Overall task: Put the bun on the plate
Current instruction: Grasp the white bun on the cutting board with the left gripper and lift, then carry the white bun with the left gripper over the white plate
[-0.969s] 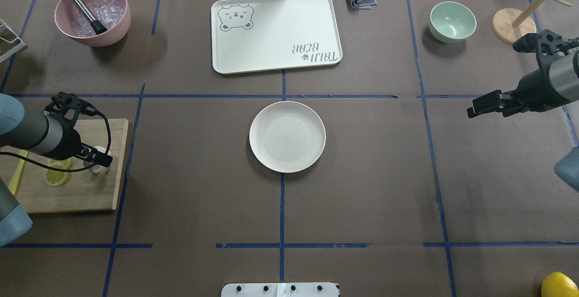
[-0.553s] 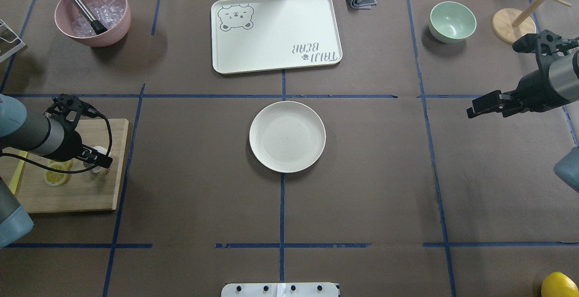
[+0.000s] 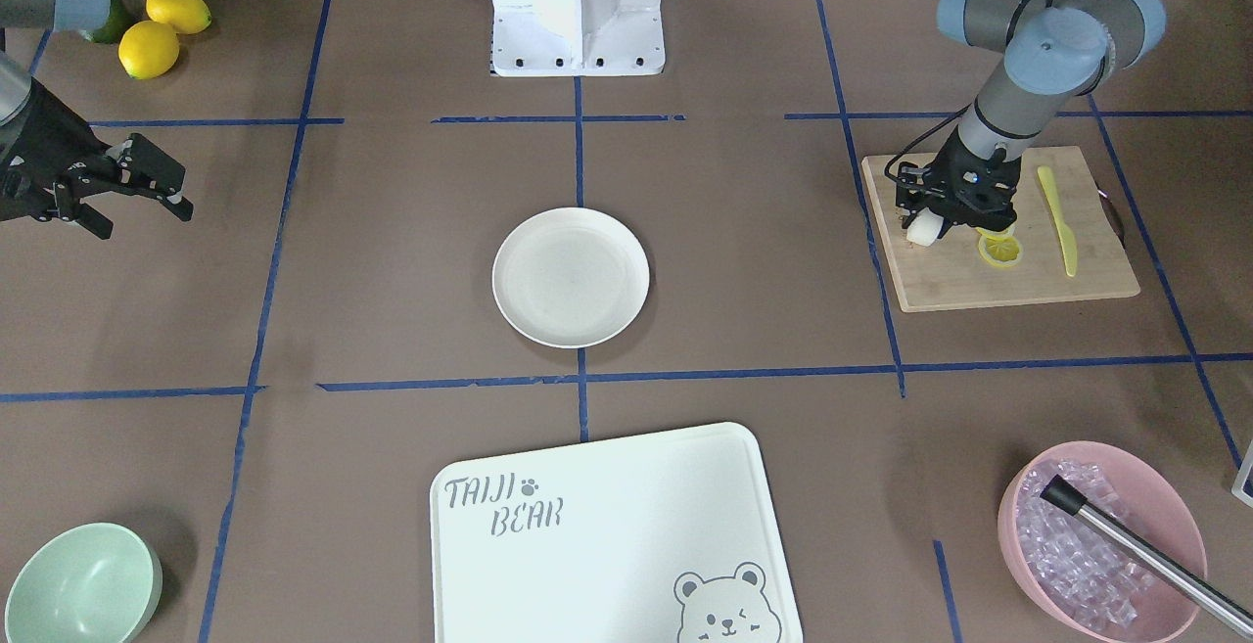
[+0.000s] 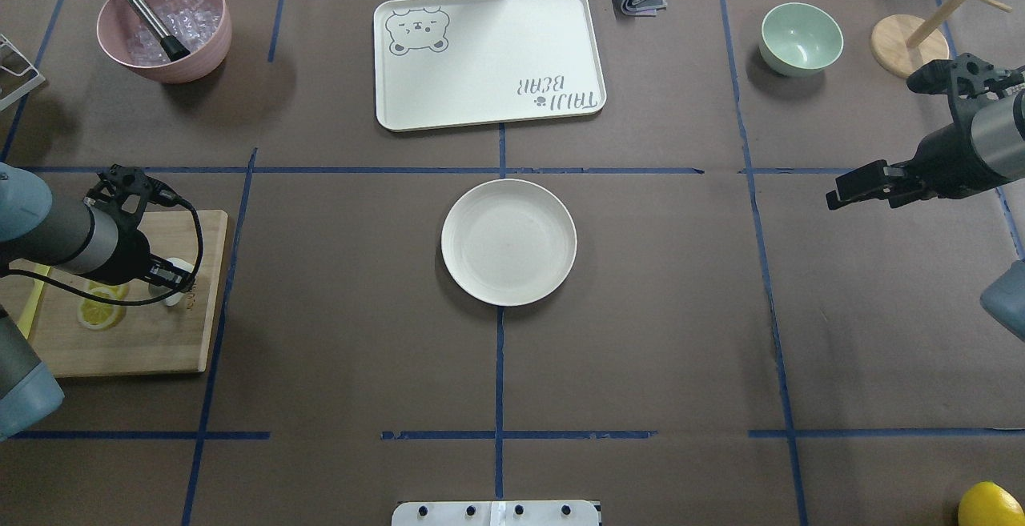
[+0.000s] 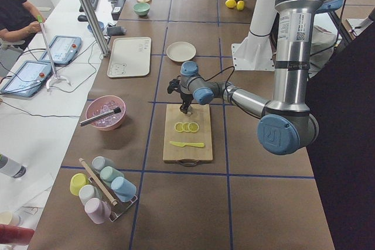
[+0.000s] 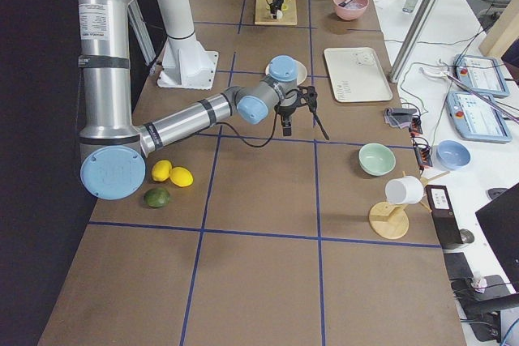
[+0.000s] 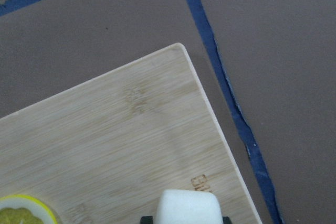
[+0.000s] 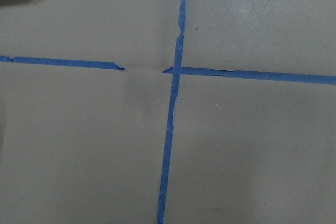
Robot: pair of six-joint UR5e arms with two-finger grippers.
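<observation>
Brown matte tabletop (image 3: 392, 261), blue tape (image 3: 578, 144) grid. Left fingers (image 7: 147, 220) clenched on bun (image 3: 922, 229), a smooth white rounded block; wrist view shows black pads against both its sides. Bun is over the bamboo board (image 3: 979, 281), near its plate-side edge. Can't tell if it touches the wood or sits just above it. Lemon slice (image 3: 999, 250) just beside the bun, flat yellow knife (image 3: 1059, 222) further along the board. Plate (image 3: 571, 277) is round, shallow, cream, with a low rim, mid-tabletop, well apart from the bun. Right fingers (image 3: 157, 168) spread apart, gripping nothing, over the tabletop at the opposite end. Outward: rectangular bear-print tray (image 3: 607, 535), mint bowl (image 3: 78, 589), pink bowl (image 3: 1018, 496) of clear cubes with a metal rod (image 3: 1145, 550).
</observation>
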